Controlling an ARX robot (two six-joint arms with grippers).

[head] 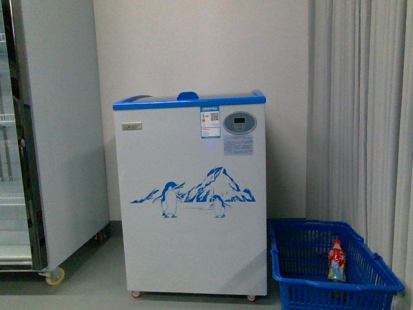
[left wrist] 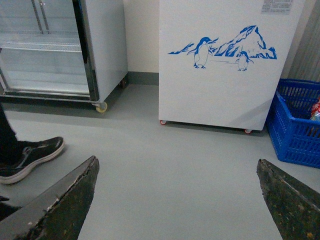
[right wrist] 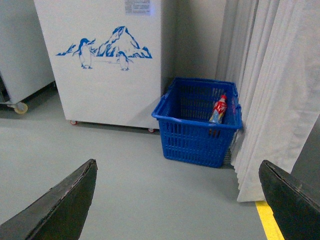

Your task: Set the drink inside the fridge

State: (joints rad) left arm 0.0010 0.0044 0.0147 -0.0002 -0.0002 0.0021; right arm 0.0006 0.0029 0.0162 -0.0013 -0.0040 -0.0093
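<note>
Both of your grippers are empty with their jaws spread wide: the left gripper (left wrist: 177,161) hangs over bare floor facing the fridge (head: 193,194), and the right gripper (right wrist: 177,163) looks toward the blue basket (right wrist: 195,125). The drink (head: 336,259) sits inside that basket on the floor, by the corner nearest the curtain (right wrist: 270,75), and in the right wrist view it seems to lean on the basket's wall.

Your main risk is the reach. The bottle sits low, behind a tall mesh wall, so a jaw coming in at an angle could catch the rim and drag or tip the basket. The curtain hangs just beside that corner and a wide-open finger could snag its folds. If the bottle is leaning, a glancing touch could knock it flat onto the basket's bottom, where it is harder to pinch.

Next comes the fridge top: from here you cannot tell whether its lid is open, so check before you carry the drink up to it. A person's shoe (left wrist: 30,157) is near the left arm, so swing with care
</note>
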